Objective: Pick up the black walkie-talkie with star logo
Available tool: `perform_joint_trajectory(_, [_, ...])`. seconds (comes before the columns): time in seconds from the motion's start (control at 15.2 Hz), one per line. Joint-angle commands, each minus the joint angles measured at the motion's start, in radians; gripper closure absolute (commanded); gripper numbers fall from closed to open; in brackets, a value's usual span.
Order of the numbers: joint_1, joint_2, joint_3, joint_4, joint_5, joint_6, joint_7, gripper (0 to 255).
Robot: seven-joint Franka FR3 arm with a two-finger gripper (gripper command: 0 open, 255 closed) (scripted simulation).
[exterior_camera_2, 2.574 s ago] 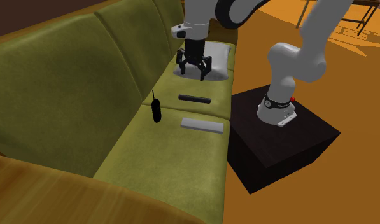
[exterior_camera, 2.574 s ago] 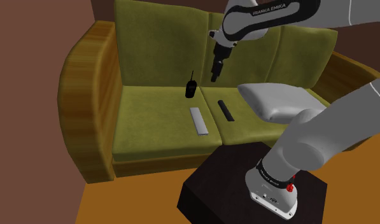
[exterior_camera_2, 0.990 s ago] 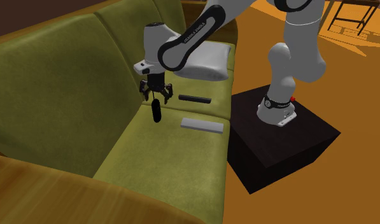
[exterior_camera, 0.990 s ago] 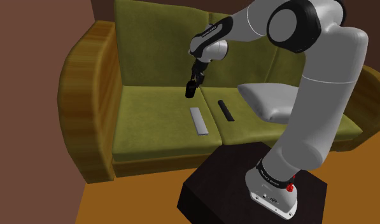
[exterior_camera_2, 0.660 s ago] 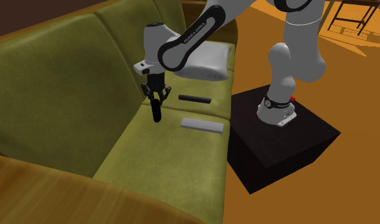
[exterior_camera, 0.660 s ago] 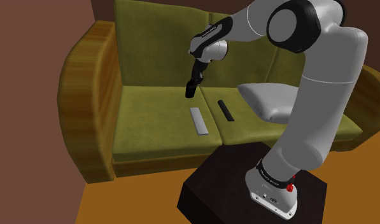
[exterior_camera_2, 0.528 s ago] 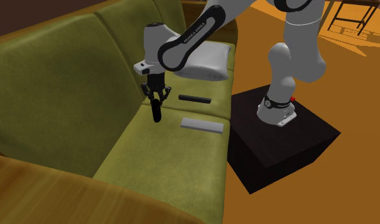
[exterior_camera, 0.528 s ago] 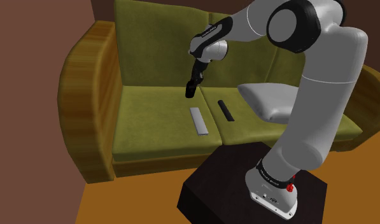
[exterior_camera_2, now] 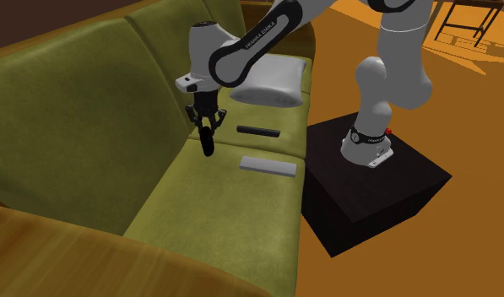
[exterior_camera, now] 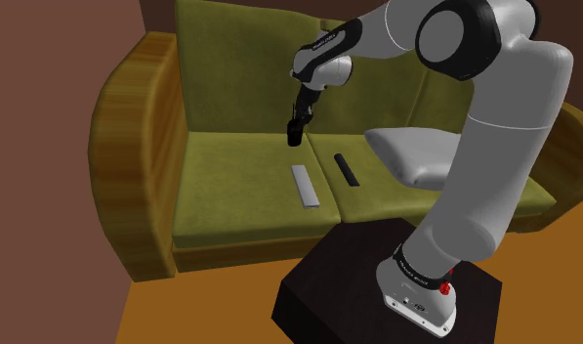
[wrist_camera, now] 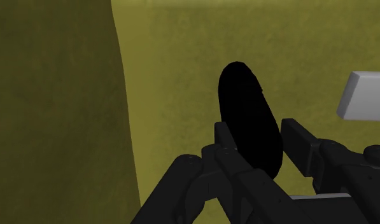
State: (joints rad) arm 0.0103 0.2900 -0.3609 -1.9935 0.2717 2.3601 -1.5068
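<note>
The black walkie-talkie [exterior_camera: 294, 135] hangs upright just above the olive sofa seat [exterior_camera: 240, 191], close to the backrest. My gripper [exterior_camera: 298, 121] comes down from above and is shut on its upper part. From the second exterior view the walkie-talkie [exterior_camera_2: 208, 145] dangles below the gripper [exterior_camera_2: 208, 128], and its lower end is near the cushion. In the wrist view the black fingers [wrist_camera: 225, 135] clasp the dark oval body [wrist_camera: 246, 114] from both sides, gripper [wrist_camera: 258, 132] over green fabric. No star logo can be made out.
A flat grey remote [exterior_camera: 306, 186] and a black remote [exterior_camera: 347, 169] lie on the seat nearer the front edge. A white pillow [exterior_camera: 421, 156] rests on the sofa towards the shoulder view's right. The black stand [exterior_camera: 367, 283] sits in front on the orange floor.
The fingers closed on the walkie-talkie a second ago. Since then the gripper has risen slightly, taking the walkie-talkie up off the seat.
</note>
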Motion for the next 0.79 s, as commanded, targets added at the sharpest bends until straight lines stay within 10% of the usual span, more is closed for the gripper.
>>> perform_joint_trajectory(0.0, [0.004, -0.017, -0.004, 0.005, -0.012, -0.020, 0.010, 255])
perform_joint_trajectory(0.73, [0.014, -0.079, -0.019, 0.053, -0.058, -0.123, 0.048, 255])
